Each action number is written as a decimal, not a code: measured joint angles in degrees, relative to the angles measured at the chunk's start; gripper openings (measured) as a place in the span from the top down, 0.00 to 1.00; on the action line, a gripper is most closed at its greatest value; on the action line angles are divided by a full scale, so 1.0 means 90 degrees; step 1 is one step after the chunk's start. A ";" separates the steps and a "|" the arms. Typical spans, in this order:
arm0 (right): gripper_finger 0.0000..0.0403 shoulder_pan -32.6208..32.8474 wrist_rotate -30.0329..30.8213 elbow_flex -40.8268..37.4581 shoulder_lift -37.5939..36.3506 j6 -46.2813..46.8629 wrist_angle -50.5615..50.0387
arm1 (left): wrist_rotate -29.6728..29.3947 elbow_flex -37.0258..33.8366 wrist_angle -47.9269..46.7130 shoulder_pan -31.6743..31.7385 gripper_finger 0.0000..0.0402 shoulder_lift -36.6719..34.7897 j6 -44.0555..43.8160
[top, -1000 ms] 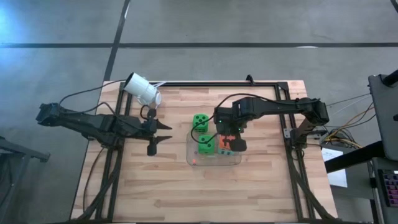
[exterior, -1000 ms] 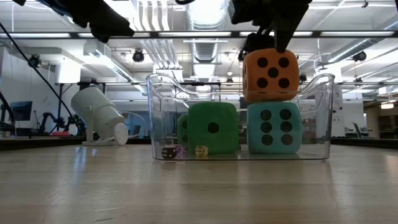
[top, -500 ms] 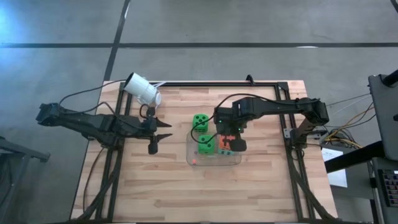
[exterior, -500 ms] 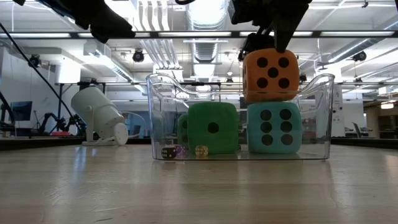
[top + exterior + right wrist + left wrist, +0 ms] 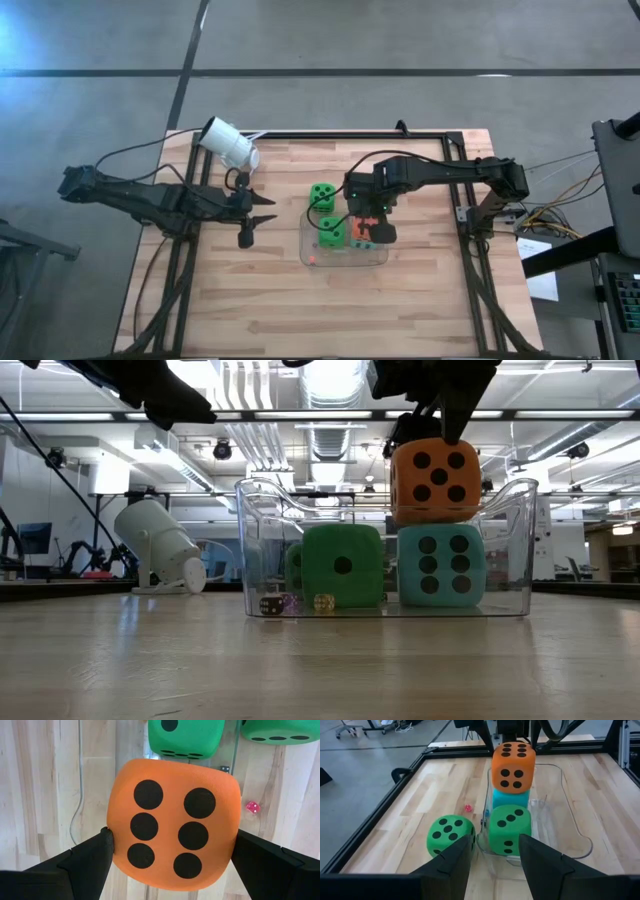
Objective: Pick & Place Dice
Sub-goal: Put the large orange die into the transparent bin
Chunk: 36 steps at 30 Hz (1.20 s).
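**Nearly there: orange die goes on the stack**

Largest first, the wooden counter (image 5: 420, 290) carries a clear plastic tub (image 5: 520, 510) near its middle. Inside the tub, a green die (image 5: 342, 566) and a teal die (image 5: 440, 565) sit side by side on the floor, with a few tiny dice beside them. The orange die (image 5: 434, 481) rests on top of the teal one, likely stacked because the floor space is taken. The right gripper (image 5: 170, 845) sits over it, jaws spread wide and flanking its sides, probably just letting go. A second green die (image 5: 322, 194) waits on the counter just outside the tub's far wall. The left gripper (image 5: 495, 855) hovers toward the counter's left edge, jaws partly spread, holding nothing.
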 joint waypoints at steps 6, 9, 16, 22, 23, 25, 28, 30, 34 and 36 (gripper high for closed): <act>0.11 0.0000 0.0001 0.0000 0.0000 0.0020 0.0003 | 0.0000 0.0000 0.0000 0.0000 0.57 0.0000 0.0000; 0.11 0.0000 0.0001 0.0000 0.0000 0.0020 0.0003 | 0.0000 0.0000 0.0002 0.0000 0.57 0.0000 0.0000; 0.11 0.0000 0.0001 0.0000 0.0000 0.0003 0.0017 | 0.0000 0.0000 0.0005 0.0000 0.57 0.0000 0.0000; 0.11 0.0000 0.0003 0.0000 0.0000 0.0015 0.0018 | 0.0002 0.0000 0.0007 0.0000 0.57 0.0000 0.0000; 0.11 0.0000 0.0002 0.0000 0.0000 0.0018 0.0017 | 0.0002 0.0000 0.0007 0.0000 0.57 0.0000 0.0000; 0.11 0.0000 0.0003 0.0000 0.0000 0.0020 0.0017 | 0.0002 0.0000 0.0007 0.0000 0.57 0.0000 0.0000; 0.11 -0.0001 0.0003 0.0000 0.0000 0.0012 0.0021 | 0.0002 0.0000 0.0007 0.0000 0.57 0.0000 0.0000; 0.11 -0.0002 -0.0006 0.0000 0.0000 0.0000 0.0020 | 0.0002 0.0000 0.0007 0.0000 0.57 0.0000 0.0000; 0.11 -0.0002 0.0003 0.0000 0.0000 0.0262 0.0015 | 0.0002 0.0000 0.0007 0.0000 0.57 0.0000 -0.0002; 0.11 -0.0002 0.0007 0.0000 0.0000 0.0268 0.0015 | 0.0002 0.0000 0.0005 0.0000 0.57 0.0000 -0.0002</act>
